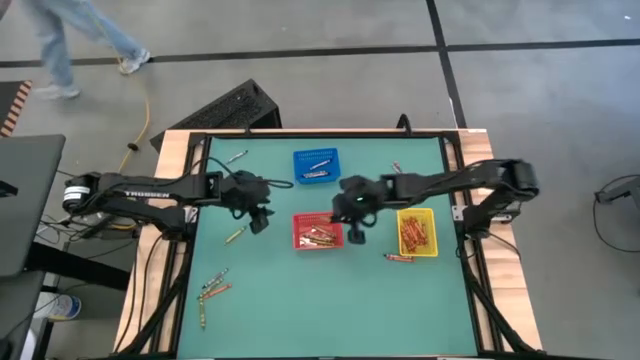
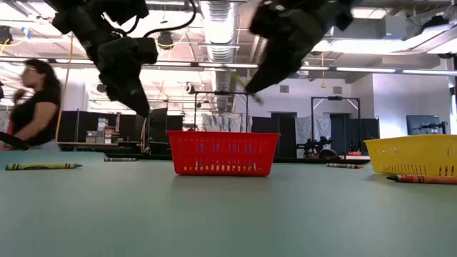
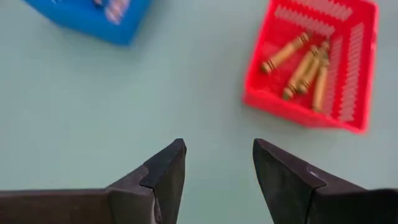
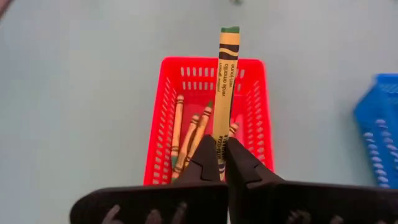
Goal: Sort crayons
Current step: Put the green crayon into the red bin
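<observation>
Here the right tool (image 4: 222,155) pinches a paper-wrapped crayon (image 4: 226,81) above the red mesh basket (image 4: 169,112); left tool (image 3: 217,163) gapes.

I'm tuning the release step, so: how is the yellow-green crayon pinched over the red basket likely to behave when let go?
The crayon looks stiff: it juts straight from the right pincer, which grips only one end. Being round and thin, it would probably roll or bounce if dropped. The red basket walls should likely stop it, as other crayons already lie contained inside.

Overhead, table-level and perhaps close wrist views, sharing the red basket (image 1: 317,232).
</observation>
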You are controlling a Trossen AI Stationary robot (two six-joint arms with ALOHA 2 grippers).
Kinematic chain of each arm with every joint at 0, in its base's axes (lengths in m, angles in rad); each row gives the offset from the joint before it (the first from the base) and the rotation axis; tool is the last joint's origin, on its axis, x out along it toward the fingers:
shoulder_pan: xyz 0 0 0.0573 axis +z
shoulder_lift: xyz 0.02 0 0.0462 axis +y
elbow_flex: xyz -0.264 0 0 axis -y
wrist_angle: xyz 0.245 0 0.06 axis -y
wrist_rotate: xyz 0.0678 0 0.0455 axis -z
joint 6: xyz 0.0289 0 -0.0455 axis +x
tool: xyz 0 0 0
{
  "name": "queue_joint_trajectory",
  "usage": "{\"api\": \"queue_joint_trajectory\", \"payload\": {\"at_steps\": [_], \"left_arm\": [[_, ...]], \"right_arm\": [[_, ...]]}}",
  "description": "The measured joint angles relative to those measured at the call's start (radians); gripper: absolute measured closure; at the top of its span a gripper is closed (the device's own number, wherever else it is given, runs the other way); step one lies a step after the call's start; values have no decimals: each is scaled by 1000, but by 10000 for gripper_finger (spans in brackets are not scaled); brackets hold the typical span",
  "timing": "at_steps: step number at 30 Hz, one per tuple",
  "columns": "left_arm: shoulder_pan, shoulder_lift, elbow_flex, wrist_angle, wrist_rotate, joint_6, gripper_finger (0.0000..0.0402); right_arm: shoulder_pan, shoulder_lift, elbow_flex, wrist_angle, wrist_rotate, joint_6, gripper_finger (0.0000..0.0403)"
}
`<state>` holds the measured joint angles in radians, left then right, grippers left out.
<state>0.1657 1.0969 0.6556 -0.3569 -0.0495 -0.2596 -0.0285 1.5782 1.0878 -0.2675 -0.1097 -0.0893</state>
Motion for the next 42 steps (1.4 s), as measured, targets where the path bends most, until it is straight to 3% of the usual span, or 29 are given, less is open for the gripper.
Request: {"api": "queue_joint_trajectory", "payload": {"at_steps": [5, 11, 19, 24, 29, 33, 38, 42], "left_arm": [[-77, 0, 0, -123, 26, -160, 226], [-270, 0, 0, -187, 119, -306, 226], [-533, 1, 1, -253, 110, -571, 226], [-686, 1, 1, -286, 14, -727, 226], [-766, 1, 1, -389, -85, -894, 226], [-811, 25, 1, -442, -60, -1006, 226], [-882, 68, 1, -353, -19, -1037, 226], [-950, 110, 1, -337, 27, -1156, 226]], "right_arm": [[18, 165, 161, -159, 3, -24, 400], [11, 293, 304, -321, 35, -24, 392], [-2, 301, 330, -355, 136, -16, 356], [2, 289, 331, -369, 138, -17, 337], [11, 285, 330, -368, 138, -17, 330], [31, 285, 330, -385, 137, -16, 330], [65, 285, 330, -378, 135, -27, 330], [79, 285, 330, -376, 136, -40, 329]]}}
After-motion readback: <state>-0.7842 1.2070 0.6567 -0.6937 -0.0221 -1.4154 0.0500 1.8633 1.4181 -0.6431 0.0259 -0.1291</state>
